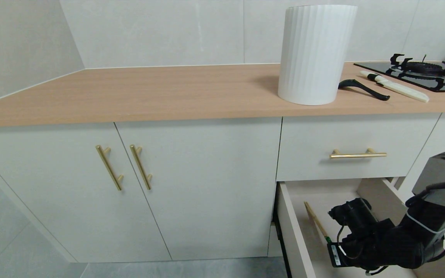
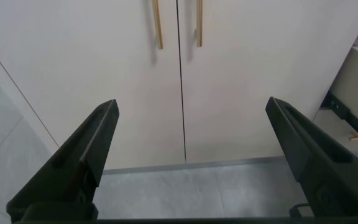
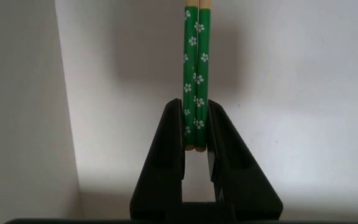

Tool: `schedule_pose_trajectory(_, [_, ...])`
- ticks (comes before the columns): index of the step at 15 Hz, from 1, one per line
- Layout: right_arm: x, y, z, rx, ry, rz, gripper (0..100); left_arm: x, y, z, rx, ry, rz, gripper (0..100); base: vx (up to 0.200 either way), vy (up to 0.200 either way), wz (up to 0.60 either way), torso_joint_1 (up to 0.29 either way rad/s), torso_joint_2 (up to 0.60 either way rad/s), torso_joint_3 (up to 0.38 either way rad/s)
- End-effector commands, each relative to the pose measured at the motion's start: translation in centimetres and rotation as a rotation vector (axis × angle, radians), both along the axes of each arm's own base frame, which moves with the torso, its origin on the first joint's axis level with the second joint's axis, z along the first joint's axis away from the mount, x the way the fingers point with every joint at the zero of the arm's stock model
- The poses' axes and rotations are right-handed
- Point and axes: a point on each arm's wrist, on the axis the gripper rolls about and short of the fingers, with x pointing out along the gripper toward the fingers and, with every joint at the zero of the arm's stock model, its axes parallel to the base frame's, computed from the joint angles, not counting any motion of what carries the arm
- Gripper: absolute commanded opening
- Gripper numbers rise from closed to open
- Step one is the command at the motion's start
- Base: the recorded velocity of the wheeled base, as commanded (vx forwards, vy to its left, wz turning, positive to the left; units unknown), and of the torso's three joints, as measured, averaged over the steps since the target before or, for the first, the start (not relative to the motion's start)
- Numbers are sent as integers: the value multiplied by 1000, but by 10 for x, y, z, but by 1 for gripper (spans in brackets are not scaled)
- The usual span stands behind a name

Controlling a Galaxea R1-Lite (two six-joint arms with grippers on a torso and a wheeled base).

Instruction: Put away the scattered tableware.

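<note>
Chopsticks [image 3: 196, 74] sitting inside open drawer [image 1: 289, 227], right end effector [image 3: 196, 127] clamping them, not yet releasing | left end effector [image 2: 191, 118] hanging open beside drawer | knife [image 1: 396, 87], black utensil [image 1: 363, 89] waiting on worktop [image 1: 129, 92] above drawer

No lettering, number or sign can be read on anything here.

Right end effector [image 3: 196, 109], arm low, pinches chopsticks [image 3: 196, 56]; left end effector's [image 2: 191, 106] fingers spread wide.
</note>
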Motion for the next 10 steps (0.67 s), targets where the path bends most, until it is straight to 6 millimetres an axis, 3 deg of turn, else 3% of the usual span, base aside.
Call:
schedule_pose_trajectory(1, [0, 0, -3, -8, 9, -2, 0, 0, 0, 0, 1, -1, 0, 100, 0, 0, 0, 0, 0, 0])
schedule_pose_trajectory(3, [0, 0, -3, -11, 8, -4, 0, 0, 0, 0, -1, -1, 0, 100, 0, 0, 0, 0, 0, 0])
schedule_pose_trajectory(4, [-1, 0, -3, -11, 8, -4, 100, 0, 0, 0, -1, -1, 0, 100, 0, 0, 0, 0, 0, 0])
schedule_pose_trajectory(10, [-2, -1, 1, -8, -1, -2, 100, 0, 0, 0, 1, -1, 0, 100, 0, 0, 0, 0, 0, 0])
